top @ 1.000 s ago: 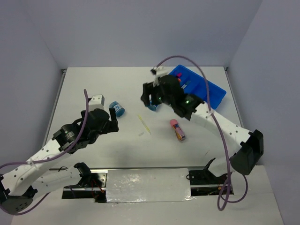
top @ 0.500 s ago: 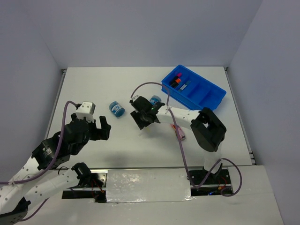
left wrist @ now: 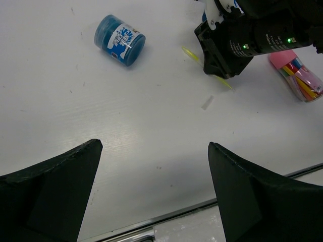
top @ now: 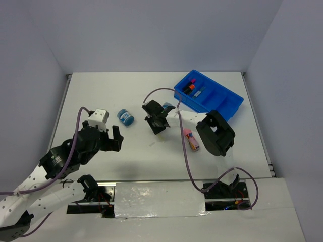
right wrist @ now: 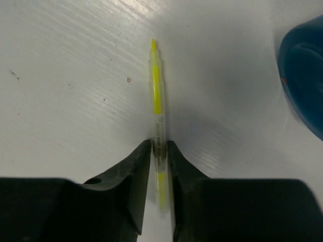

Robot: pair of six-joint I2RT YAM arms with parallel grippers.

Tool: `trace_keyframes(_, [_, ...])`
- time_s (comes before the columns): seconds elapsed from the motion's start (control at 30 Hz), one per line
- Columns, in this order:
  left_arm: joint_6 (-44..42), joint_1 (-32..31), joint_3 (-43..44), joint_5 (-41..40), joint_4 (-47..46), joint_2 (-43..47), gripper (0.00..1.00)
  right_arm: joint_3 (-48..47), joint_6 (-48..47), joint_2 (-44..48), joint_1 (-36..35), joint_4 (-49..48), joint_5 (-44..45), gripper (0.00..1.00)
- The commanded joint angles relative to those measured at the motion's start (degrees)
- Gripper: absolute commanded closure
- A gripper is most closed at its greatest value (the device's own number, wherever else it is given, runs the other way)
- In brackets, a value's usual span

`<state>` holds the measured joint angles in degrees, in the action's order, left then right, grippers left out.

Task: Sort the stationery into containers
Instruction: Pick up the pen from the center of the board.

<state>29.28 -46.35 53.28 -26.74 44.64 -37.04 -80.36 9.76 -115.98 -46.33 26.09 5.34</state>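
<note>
Matt white table, finely ribbed like corrugated plastic, lightly scuffed. Thin pen of clear, glossy plastic over a yellow core. Matt black plastic on the right gripper and left gripper. Glossy blue tub with a printed, paper-like label. Smooth, shiny blue plastic tray. Transparent sheen on the cylinder.

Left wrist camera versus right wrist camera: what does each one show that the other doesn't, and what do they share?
Only left wrist: a blue tub on its side, a pink-capped cylinder, a small white piece, and the left gripper, fingers spread. Only right wrist: a close look at the right gripper, fingers closed on the thin yellow pen, and part of a second blue tub. Both: that pen, the right gripper and the white table.
</note>
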Motion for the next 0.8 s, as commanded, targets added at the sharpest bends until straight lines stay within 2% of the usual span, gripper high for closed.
trace_keyframes(0.0, [-1.33, 0.12, 0.16, 0.46, -2.63, 0.74, 0.01, -1.73, -0.7, -2.23, 0.1, 0.37, -2.88, 0.76])
trace_keyframes(0.07, [-0.98, 0.03, 0.34, 0.03, -2.54, 0.74, 0.01, -0.6, -0.71, -1.88, 0.1, -0.07, -2.88, 0.88])
trace_keyframes(0.13, [-0.98, 0.12, 0.69, 0.02, -2.28, 0.39, 0.01, -0.42, -0.71, -0.74, 0.09, -0.07, -3.23, 0.91])
trace_keyframes(0.2, [-1.24, 0.12, 1.13, 0.02, -2.45, -0.92, 0.01, -0.24, -1.06, 3.12, 0.18, -0.51, -4.37, 1.0])
trace_keyframes(0.3, [1.12, 0.12, 2.62, -1.29, -1.41, -4.86, 0.01, -0.76, -0.8, 11.72, 0.18, -0.6, -4.99, 1.0])
trace_keyframes(0.37, [2.1, 0.12, 2.71, 1.59, -2.8, -8.47, 0.01, -1.21, 0.51, 17.25, 0.8, 0.28, -2.63, 1.0])
trace_keyframes(0.47, [1.75, 0.03, 0.87, 9.39, -9.82, -14.08, 0.01, -0.77, 5.07, 31.38, 4.3, 4.31, 4.39, 1.0])
trace_keyframes(0.53, [1.22, -0.06, -0.01, 12.14, -15.18, -17.96, 0.01, 0.37, 7.02, 36.16, 8.5, 9.04, 9.23, 1.0])
trace_keyframes(0.7, [-2.46, -2.33, 4.01, 16.71, -20.73, -35.89, 0.01, 8.96, 10.02, 53.82, 15.99, 13.03, 11.27, 1.0])
trace_keyframes(0.77, [-3.87, -3.39, 6.21, 16.64, -21.53, -44.21, 0.07, 11.09, 9.93, 60.31, 17.31, 14.51, 11.01, 1.0])
